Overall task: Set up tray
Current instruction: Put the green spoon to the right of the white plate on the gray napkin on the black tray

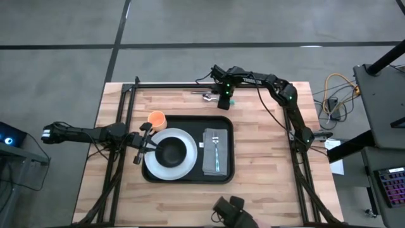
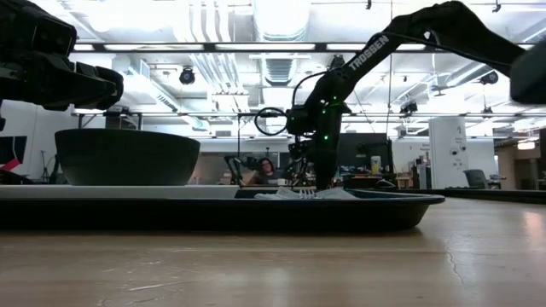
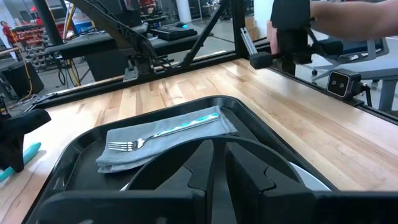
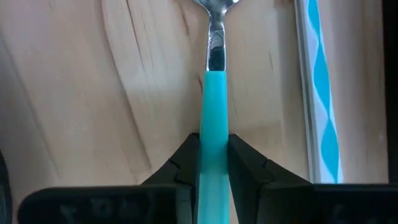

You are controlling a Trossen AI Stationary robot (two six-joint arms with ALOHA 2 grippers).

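Tray [image 1: 144, 166] mid-table, holding plate [image 1: 180, 166], bowl [image 1: 171, 151], napkin [image 1: 208, 152] and fork [image 1: 217, 152]. Right tool [image 4: 213, 155] clenched on teal-handled spoon [image 4: 215, 93] lying on table beyond tray. Left tool [image 1: 143, 143] over plate's edge, jaws shut. Risk: narrow handle pivots or slips during lift

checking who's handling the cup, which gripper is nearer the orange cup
Left. The left gripper sits at the tray's left edge by the bowl, just below the orange cup. The right gripper is farther off, beyond the tray, jaws shut on a teal-handled utensil.
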